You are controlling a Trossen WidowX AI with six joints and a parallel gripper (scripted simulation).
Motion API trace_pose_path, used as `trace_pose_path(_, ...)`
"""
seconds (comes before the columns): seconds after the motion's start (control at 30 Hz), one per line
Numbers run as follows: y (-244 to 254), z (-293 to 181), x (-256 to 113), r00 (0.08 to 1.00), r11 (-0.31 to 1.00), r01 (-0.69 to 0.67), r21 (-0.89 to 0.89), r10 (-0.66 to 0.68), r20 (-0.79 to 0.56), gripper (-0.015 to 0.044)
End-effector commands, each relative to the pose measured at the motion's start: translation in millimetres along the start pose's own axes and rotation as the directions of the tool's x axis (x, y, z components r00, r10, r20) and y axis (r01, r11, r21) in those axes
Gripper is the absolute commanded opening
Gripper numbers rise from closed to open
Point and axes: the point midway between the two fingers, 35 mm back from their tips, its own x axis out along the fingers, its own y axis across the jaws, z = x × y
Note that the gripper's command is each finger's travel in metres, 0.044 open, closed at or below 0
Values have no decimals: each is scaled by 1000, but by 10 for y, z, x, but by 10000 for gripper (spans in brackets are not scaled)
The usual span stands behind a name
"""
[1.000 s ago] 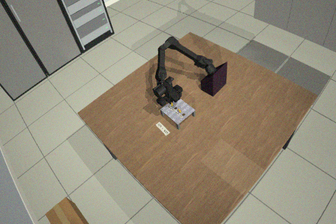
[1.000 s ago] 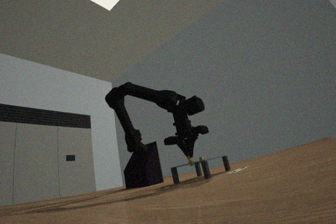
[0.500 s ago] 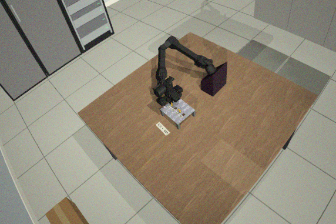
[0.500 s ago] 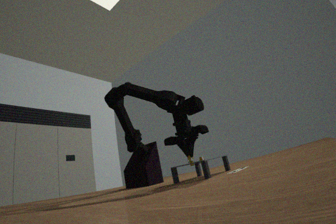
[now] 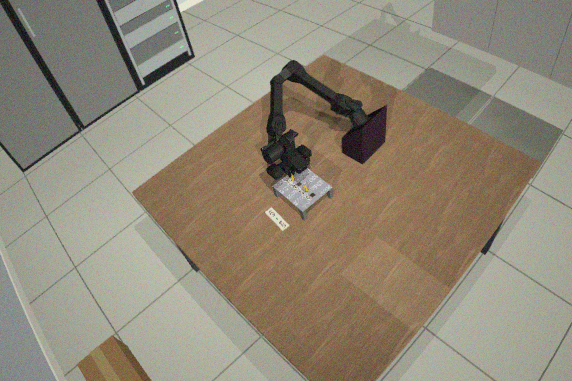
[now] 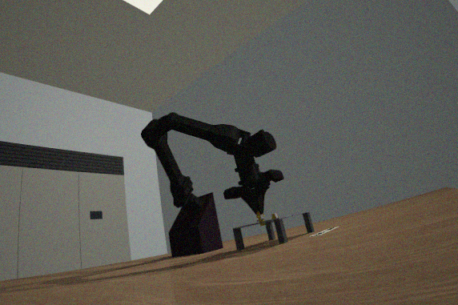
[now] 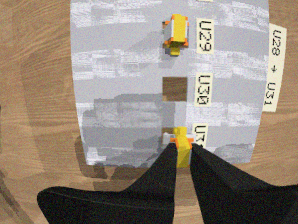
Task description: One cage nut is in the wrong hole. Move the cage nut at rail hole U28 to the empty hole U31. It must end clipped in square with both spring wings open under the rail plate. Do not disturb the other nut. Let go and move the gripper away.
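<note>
My gripper (image 5: 292, 175) (image 6: 259, 213) (image 7: 181, 148) is shut on a yellow cage nut (image 5: 292, 178) (image 6: 260, 218) (image 7: 182, 150) with orange and pale side parts. The nut is at the U31 end of the rail plate (image 5: 320, 185) (image 7: 117, 50). A dark bit of the U31 hole (image 7: 167, 131) shows beside it in the wrist view. Its lower part reaches about plate level in the exterior view; whether its wings are under the plate is hidden. The other nut (image 5: 305, 188) (image 7: 177, 31) sits at U29. The U30 hole (image 5: 299, 184) (image 7: 175, 89) is empty.
The plate stands on short grey legs (image 6: 281, 230) (image 5: 304, 214) on the wooden table (image 5: 380, 201). A paper label (image 5: 277, 219) (image 6: 325, 231) (image 7: 274, 67) reading U28 to U31 lies beside it. The arm's dark base block (image 5: 366, 140) (image 6: 198, 229) stands behind the plate.
</note>
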Motion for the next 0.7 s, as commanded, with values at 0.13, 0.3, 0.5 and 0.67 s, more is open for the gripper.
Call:
trace_pose_path(0.13, 7, -4, 2, 1000, 1000, 12, -5, -12, -4, 23)
trace_pose_path(0.3, 7, -4, 2, 1000, 1000, 12, -5, -12, -4, 23)
trace_pose_path(0.5, 10, -7, 2, 1000, 1000, 12, -5, -12, -4, 23)
trace_pose_path(0.67, 13, -10, 3, 1000, 1000, 12, -6, -12, -5, 23)
